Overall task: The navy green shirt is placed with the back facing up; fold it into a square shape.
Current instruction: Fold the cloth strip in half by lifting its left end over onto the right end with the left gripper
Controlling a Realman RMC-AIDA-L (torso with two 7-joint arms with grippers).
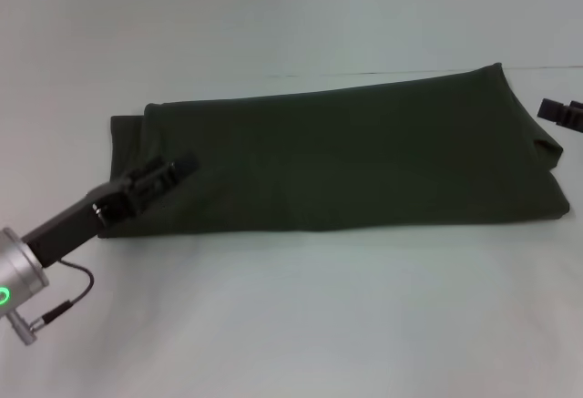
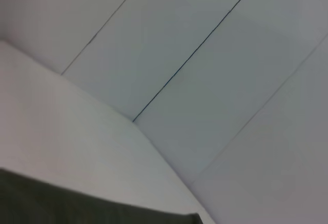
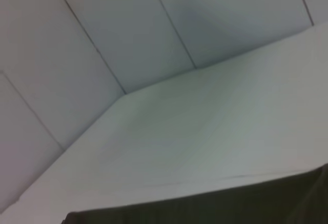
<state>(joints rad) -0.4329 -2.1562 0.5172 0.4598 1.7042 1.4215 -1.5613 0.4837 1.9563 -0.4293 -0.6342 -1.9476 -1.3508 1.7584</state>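
The left gripper (image 1: 182, 165) rests over the left end of the navy green shirt (image 1: 346, 166); it is not closed on cloth, but whether its fingers are parted cannot be told. The right gripper (image 1: 560, 112) sits just beside the shirt's right end, its fingers likewise unclear. The shirt lies as a long folded band on the white table (image 1: 301, 316). It looks soft, light and limp, so it is probably best pinched at the end corners.
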